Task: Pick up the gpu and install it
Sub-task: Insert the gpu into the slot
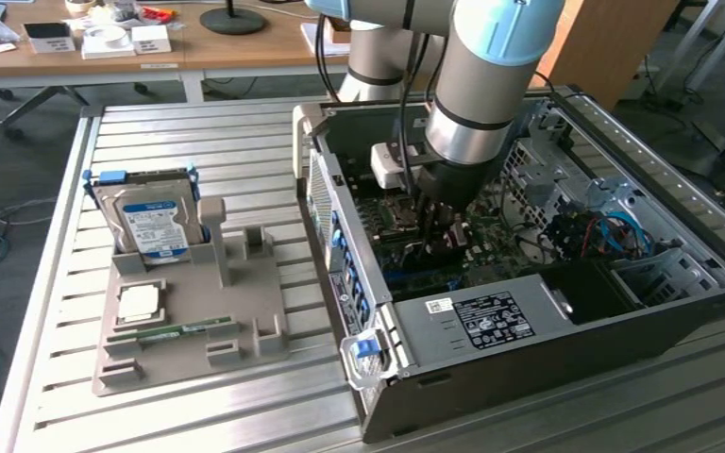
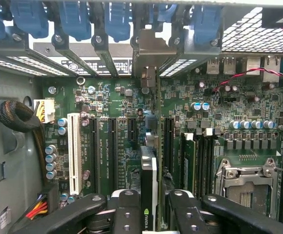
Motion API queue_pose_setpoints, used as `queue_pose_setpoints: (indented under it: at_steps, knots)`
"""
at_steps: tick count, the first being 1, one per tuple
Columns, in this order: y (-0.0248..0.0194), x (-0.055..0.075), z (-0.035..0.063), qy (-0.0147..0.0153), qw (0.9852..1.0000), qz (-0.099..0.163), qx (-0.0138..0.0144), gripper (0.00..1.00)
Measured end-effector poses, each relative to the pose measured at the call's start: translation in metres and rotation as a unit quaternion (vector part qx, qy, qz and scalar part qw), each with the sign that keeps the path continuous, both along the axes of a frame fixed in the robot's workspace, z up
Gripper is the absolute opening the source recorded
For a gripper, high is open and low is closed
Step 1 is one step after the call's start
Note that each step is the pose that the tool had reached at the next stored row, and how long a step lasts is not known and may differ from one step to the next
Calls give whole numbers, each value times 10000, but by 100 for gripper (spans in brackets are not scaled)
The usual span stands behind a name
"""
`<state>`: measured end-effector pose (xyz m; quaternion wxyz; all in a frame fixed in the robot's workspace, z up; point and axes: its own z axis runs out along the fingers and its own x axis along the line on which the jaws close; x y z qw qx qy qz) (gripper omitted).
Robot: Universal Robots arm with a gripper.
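Wrist view looks straight down onto the motherboard (image 2: 131, 141), where the gpu (image 2: 150, 170) stands on edge between the two black fingers (image 2: 126, 209), its thin board running away from the camera toward the silver end bracket (image 2: 148, 56) at the slotted rear wall of the computer case (image 1: 615, 311). The fingers are drawn in close on either side of the card's top edge and appear to pinch it, though whether they press it firmly cannot be told. The card sits in line with a slot, beside the long white expansion slot (image 2: 74, 151) and the black slots next to it; whether its edge connector is fully seated is hidden by the card itself. As a judgement, the gpu should handle as a light, stiff, flat thing, easy to lift but fragile: the bare board and small components would suffer from a hard squeeze or any twist, and its smooth faces could slip in a weak pinch. The sensible hold is across the thickness near the upper edge, clear of the fan and the contacts, much as the fingers stand now. A small green logo is printed on the card's dark top near the fingers, too small to read with confidence. In the exterior view, the gripper (image 1: 445, 236) reaches down inside the case on the slatted bench (image 1: 186, 132); a white-printed black label (image 1: 495, 319) lies on the power supply cover, unreadable, and a hard drive (image 1: 155, 226) with a blue-white label stands in the grey holder (image 1: 199, 330).
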<state>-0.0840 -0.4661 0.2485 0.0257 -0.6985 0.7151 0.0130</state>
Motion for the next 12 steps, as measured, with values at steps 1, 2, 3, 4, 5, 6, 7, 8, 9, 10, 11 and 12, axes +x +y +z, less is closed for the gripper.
queue_pose_setpoints:
  at_steps: [1,2,3,4,5,6,7,8,9,10,11,12]
  knots:
    - [0,0,0,0,10000,0,0,27]
    - [0,0,0,0,10000,0,0,27]
    - [0,0,0,0,10000,0,0,27]
    - [0,0,0,0,10000,0,0,27]
    - [0,0,0,0,10000,0,0,27]
    - [0,0,0,0,10000,0,0,27]
    - [2,0,0,0,10000,0,0,27]
    - [4,0,0,0,10000,0,0,27]
    - [5,0,0,0,10000,0,0,27]
    - [6,0,0,0,10000,0,0,27]
    - [7,0,0,0,10000,0,0,27]
    - [7,-1,0,0,10000,0,0,27]
